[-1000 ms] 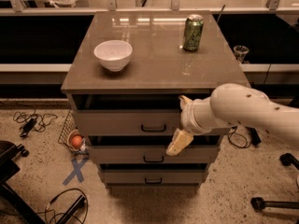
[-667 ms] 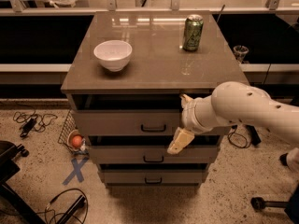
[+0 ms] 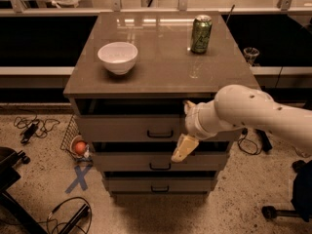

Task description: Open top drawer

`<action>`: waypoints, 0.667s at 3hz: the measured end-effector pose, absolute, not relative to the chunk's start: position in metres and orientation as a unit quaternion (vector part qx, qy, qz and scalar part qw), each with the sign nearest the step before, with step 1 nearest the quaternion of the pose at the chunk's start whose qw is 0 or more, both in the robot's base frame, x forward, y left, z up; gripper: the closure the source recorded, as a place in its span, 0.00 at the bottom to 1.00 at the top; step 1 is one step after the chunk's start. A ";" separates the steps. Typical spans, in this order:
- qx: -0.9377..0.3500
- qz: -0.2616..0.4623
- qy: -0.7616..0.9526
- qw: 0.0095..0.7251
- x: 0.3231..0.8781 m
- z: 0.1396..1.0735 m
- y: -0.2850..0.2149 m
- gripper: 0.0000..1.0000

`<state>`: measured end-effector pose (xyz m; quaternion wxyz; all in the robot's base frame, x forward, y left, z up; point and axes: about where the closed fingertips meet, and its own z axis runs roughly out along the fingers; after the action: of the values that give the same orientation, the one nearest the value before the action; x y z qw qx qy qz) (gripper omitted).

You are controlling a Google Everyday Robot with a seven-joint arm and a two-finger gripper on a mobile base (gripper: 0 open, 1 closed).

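The top drawer (image 3: pixel 122 128) is the widest of three grey-taupe drawers in the cabinet, with a small black bar handle (image 3: pixel 160 134) at its centre. A dark gap shows between its front and the cabinet top. My gripper (image 3: pixel 184 147) hangs in front of the drawer fronts, just right of and slightly below that handle, over the seam between the top and middle drawers. It does not touch the handle. My white arm (image 3: pixel 253 113) reaches in from the right.
A white bowl (image 3: pixel 118 57) and a green can (image 3: pixel 201 34) stand on the cabinet top (image 3: pixel 161 67). The middle drawer (image 3: pixel 126 162) and bottom drawer (image 3: pixel 131 184) sit below. Cables (image 3: pixel 34 126), a wire basket with an orange ball (image 3: pixel 79 147) and blue tape (image 3: pixel 78 178) lie on the floor at left.
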<state>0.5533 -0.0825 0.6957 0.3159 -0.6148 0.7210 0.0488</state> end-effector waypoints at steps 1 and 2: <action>-0.624 0.063 0.720 0.297 0.559 0.679 -0.074 0.00; -0.625 0.065 0.720 0.295 0.559 0.677 -0.073 0.00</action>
<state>0.5589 -0.0732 0.6775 0.2953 -0.6246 0.7200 0.0652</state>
